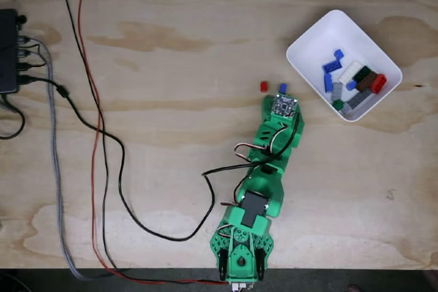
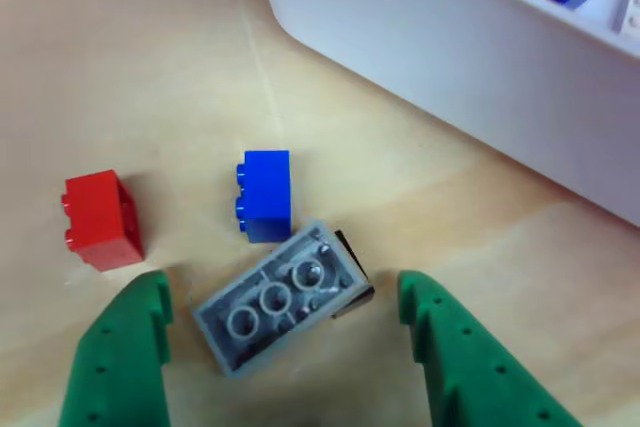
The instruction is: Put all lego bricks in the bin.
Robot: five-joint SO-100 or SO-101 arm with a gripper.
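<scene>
In the other view my gripper (image 2: 282,297) is open, its green fingers (image 2: 120,347) standing on either side of a grey lego brick (image 2: 255,317) that lies studs-down on the wood, apart from both. A small black piece (image 2: 352,285) pokes out from under its far end. Just beyond lie a blue brick (image 2: 265,194) and a red brick (image 2: 100,219). The white bin (image 2: 430,47) stands to the upper right. In the fixed view the green arm (image 1: 263,169) reaches up to the red brick (image 1: 263,86) and blue brick (image 1: 282,88), left of the bin (image 1: 321,39), which holds several bricks (image 1: 352,80).
Black, red and grey cables (image 1: 102,162) run down the left half of the plywood table, some from a black box (image 1: 8,49) at the left edge, others from the top edge. The arm's base (image 1: 241,254) sits at the front edge. Bare wood lies right of the arm.
</scene>
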